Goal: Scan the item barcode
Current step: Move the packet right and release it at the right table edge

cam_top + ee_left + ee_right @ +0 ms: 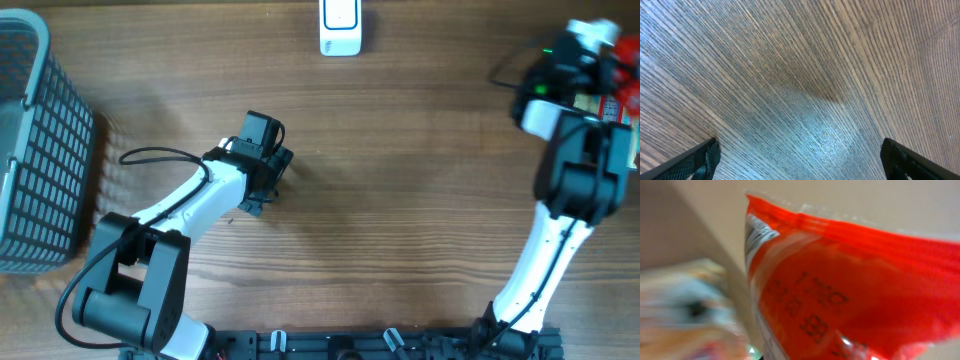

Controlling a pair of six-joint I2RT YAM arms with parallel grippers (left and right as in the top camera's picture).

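The wooden table (400, 200) spans the overhead view; a grey lattice basket (40, 150) stands at its left edge; the left arm (190, 205) reaches to centre-left and the right arm (560, 230) to the far right corner; the left gripper (800, 162) is fully spread over bare wood, its two dark fingers (695, 162) far apart with nothing between them; the right gripper (605, 90) is closed on the red packet (850, 295), which sits at the table's far right edge, well apart from the white scanner (340, 28) at top centre; no marking is legible on the scanner; in the right wrist view the packet fills the centre and right of the frame, showing rows of dark stamped characters (815, 310) too blurred to read; a small white panel of fine print (756, 235) at its upper left corner is likewise illegible.
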